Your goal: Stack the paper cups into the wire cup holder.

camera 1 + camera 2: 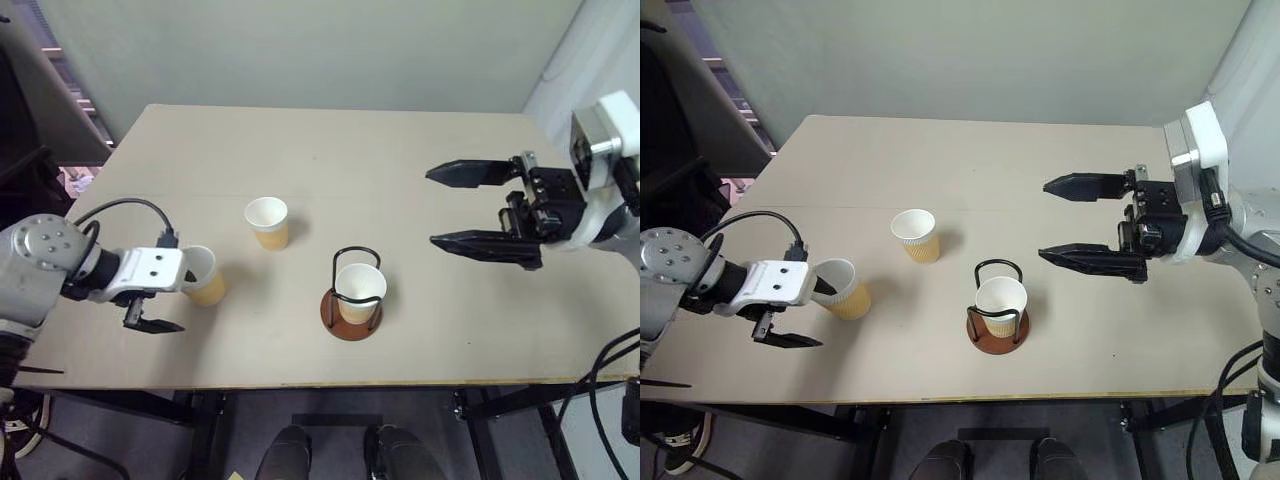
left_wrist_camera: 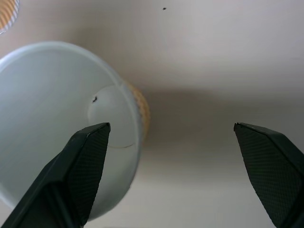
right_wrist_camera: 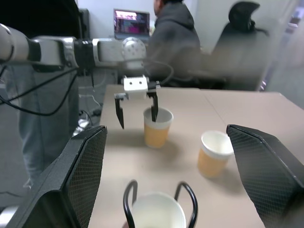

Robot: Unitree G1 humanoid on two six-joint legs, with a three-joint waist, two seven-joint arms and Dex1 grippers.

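**Left claw straddling a cup rim**

One paper cup (image 1: 359, 291) already sits in the wire cup holder (image 1: 351, 296) near the bench (image 1: 330, 150) front. At its nine o'clock, the left claw (image 1: 172, 298) is spread, one finger inside the nearest cup (image 1: 203, 275), likely to pinch its wall. The third cup (image 1: 267, 222) waits at eleven o'clock. The right claw (image 1: 455, 207), spread and empty, hovers at two o'clock.
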